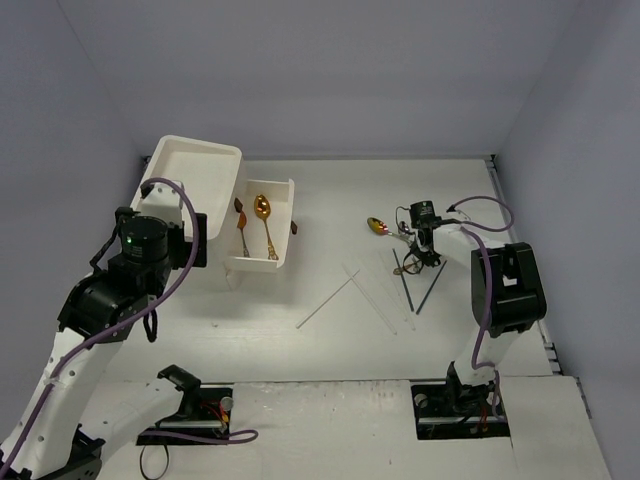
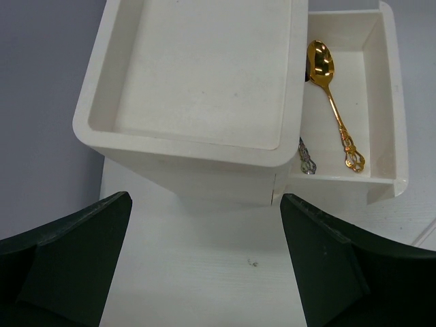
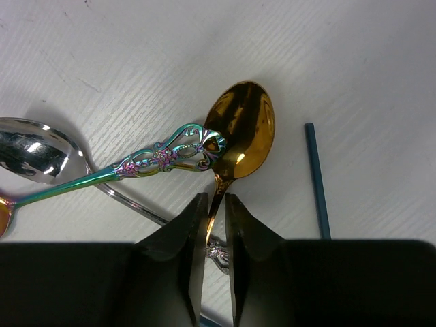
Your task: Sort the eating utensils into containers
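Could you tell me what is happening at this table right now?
The robot is sorting cutlery. Its right gripper is shut on the handle of a gold spoon among other spoons on the table, with chopsticks lying beside. The left gripper hangs open by the white cabinet, whose pulled-out drawer holds two spoons.
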You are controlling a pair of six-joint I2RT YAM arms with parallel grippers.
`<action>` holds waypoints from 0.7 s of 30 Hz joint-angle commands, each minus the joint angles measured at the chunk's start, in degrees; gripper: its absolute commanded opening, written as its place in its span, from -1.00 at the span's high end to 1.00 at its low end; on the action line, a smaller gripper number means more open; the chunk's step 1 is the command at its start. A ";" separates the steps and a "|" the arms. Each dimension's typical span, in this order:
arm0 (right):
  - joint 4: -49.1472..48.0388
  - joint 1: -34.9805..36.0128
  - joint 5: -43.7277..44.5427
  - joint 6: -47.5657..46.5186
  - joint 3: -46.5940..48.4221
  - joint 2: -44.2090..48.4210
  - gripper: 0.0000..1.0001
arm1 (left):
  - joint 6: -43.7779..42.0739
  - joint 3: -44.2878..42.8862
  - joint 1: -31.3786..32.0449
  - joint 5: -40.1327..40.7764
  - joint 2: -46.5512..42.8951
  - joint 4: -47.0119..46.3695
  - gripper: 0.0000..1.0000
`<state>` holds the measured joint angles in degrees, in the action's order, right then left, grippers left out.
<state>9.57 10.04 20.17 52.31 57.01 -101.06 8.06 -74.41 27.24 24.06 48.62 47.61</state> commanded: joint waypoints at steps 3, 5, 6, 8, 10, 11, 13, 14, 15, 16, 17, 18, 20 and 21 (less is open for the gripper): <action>0.77 -0.38 1.89 -0.52 -0.98 2.38 1.00 | 0.60 -0.58 -0.26 1.04 1.43 -3.83 -0.78; 0.88 -0.38 1.97 -1.35 -1.27 4.61 1.00 | 0.81 -0.81 -0.26 0.51 2.04 -4.16 -0.78; 0.96 -0.30 1.84 -1.72 -1.36 5.91 1.00 | 0.89 -0.97 -0.26 0.25 2.31 -4.27 -0.78; 1.19 -0.25 1.12 -2.90 -1.33 10.31 1.00 | 0.95 -1.69 -0.26 0.20 3.22 -4.45 -0.78; 1.31 0.00 -0.22 -4.08 -0.95 14.44 1.00 | 0.91 -2.37 -0.26 0.13 3.90 -4.68 -0.78; 1.49 0.22 -0.90 -4.64 -0.64 17.09 1.00 | 1.01 -2.60 -0.26 0.12 4.24 -4.88 -0.78; 2.01 0.98 -1.55 -5.94 0.49 20.86 1.00 | 1.24 -2.88 -0.26 -0.08 4.69 -5.48 -0.78; 2.14 1.70 -2.00 -7.01 1.38 22.62 1.00 | 1.39 -2.93 -0.26 -0.28 4.96 -5.68 -0.78; 2.29 2.69 -2.23 -8.52 2.82 24.22 1.00 | 1.69 -2.94 -0.26 -0.58 5.34 -5.69 -0.78; 2.29 3.65 -2.41 -9.41 3.88 24.93 1.00 | 1.87 -2.94 -0.26 -0.76 5.60 -5.77 -0.78; 2.60 4.51 -2.03 -11.11 4.82 25.33 1.00 | 2.03 -3.17 -0.26 -1.07 5.84 -5.85 -0.78; 3.02 5.54 -1.45 -11.88 5.86 25.83 1.00 | 2.20 -3.35 -0.26 -1.34 6.25 -5.79 -0.78; 4.01 8.37 0.36 -12.71 8.79 26.00 1.00 | 2.42 -3.62 -0.26 -1.68 6.52 -5.72 -0.78; 4.22 9.43 0.76 -13.06 9.78 25.97 1.00 | 2.58 -3.73 -0.26 -1.75 6.57 -5.77 -0.78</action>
<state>12.59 15.44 18.19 43.19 61.83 -75.95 9.22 -74.77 27.24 22.88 54.86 45.51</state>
